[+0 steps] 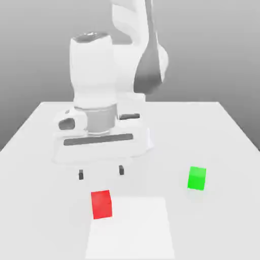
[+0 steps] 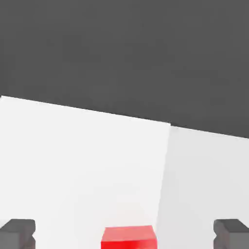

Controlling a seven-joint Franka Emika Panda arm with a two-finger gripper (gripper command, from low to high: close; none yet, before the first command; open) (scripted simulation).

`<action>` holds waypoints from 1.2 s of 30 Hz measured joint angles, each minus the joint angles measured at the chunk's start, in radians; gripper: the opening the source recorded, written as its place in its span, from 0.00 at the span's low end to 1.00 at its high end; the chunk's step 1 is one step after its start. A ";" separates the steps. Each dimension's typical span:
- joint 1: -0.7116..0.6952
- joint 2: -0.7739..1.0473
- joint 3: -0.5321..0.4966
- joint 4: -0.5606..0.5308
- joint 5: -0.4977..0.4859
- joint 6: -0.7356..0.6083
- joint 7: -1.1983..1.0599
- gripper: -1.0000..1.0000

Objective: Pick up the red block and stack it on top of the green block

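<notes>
Your jaws [image 1: 101, 173] stand wide apart and hold nothing: in the exterior view the two dark fingertips [image 1: 80, 174] hang below the white hand, clear of the bench [image 1: 223, 152], and in the hand view they sit at the two lower corners with the red block [image 2: 129, 237] showing between them. So you are at the approach step, with the grasp not yet made. The red block [image 1: 101, 204] rests on the bench just in front of the fingertips, toward the camera in the exterior view, and nothing touches it. To go on, you would need to carry the hand over the block until it sits squarely between the jaws, lower around it, and only then close. How much height is left to drop is hard to judge from either view, so take that slowly. The green block [image 1: 197, 178] stands well apart from the red one, toward the exterior view's right, on bare bench with its top free for the stack. The exterior view gives you the green block and the hand's height above the bench; the hand view gives you how well the red block is centred between the fingertips, which looks close to right.
</notes>
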 joint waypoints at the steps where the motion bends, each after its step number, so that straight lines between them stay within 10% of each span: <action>1: 0.001 0.027 0.000 -0.005 0.002 0.021 -0.010 0.50; 11: -0.086 0.269 0.132 0.021 0.191 0.220 -0.155 0.50; 12: -0.097 0.282 0.145 0.022 0.200 0.231 -0.161 0.00; 30: -0.069 0.036 0.064 -0.016 -0.003 0.026 -0.013 0.00; 36: 0.138 -0.065 0.159 -0.069 0.076 -0.030 -0.242 0.00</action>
